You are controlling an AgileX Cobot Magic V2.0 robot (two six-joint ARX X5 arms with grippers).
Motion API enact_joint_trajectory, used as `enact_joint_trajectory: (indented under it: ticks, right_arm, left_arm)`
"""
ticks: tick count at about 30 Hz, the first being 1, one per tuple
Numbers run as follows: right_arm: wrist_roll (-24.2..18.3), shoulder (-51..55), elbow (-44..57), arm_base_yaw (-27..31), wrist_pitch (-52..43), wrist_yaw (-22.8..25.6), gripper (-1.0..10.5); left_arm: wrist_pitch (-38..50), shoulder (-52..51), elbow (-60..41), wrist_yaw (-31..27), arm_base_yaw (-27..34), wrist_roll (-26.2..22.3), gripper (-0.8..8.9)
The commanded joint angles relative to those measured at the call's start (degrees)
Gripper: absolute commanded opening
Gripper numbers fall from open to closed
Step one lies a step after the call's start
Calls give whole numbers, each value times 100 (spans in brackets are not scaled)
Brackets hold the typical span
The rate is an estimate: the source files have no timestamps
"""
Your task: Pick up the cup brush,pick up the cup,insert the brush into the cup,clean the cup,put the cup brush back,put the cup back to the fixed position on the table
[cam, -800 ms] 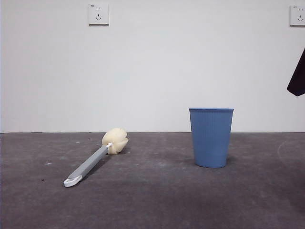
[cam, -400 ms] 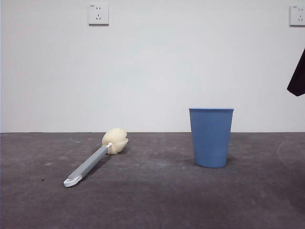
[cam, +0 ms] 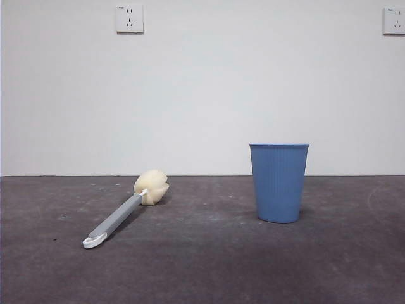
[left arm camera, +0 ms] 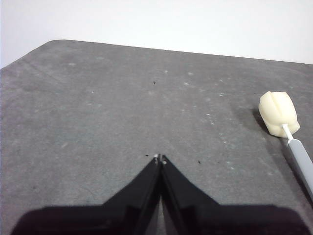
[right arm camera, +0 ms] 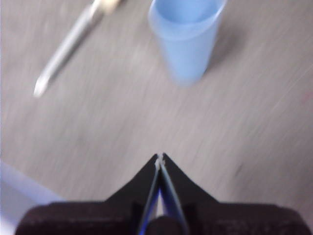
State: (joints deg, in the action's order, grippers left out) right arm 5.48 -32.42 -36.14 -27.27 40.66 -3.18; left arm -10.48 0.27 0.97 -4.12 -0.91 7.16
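Your right arm's dark tip has left the front view's right edge, both claws [left arm camera: 159, 157] [right arm camera: 159, 155] pinched closed and empty, cup brush [cam: 123, 211] lying left of the upright cup [cam: 278, 182] on the tabletop [cam: 209, 266].

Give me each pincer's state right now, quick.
Left pincer: closed, holding nothing, above the table off to one side of the cup brush.
Right pincer: closed, holding nothing, short of the cup.

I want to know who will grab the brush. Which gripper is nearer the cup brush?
Probably the left. The left gripper hangs shut beside the cup brush, its sponge close by. The right gripper, shut, sees it farther off.
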Motion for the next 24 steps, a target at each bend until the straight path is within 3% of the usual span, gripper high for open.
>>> enact_joint_trajectory:
  ticks: [1, 6, 11, 20, 24]
  right_arm:
    - [-343, 417, 302, 769, -776, 4, 1]
    - [-348, 1224, 1113, 2096, -1840, -446, 1]
    - [-345, 1952, 1917, 2909, -2312, -437, 1]
    - [-328, 3023, 3034, 3139, -2691, -393, 1]
    - [-118, 3241, 3357, 3134, -2695, -398, 1]
  left_arm:
    - [17, -9, -76, -7, 15, 55, -3]
    - [17, -9, -76, -4, 15, 55, -3]
    - [17, -9, -76, -4, 15, 55, -3]
    - [17, -9, -76, -7, 15, 55, -3]
    - [17, -9, -76, -7, 15, 55, -3]
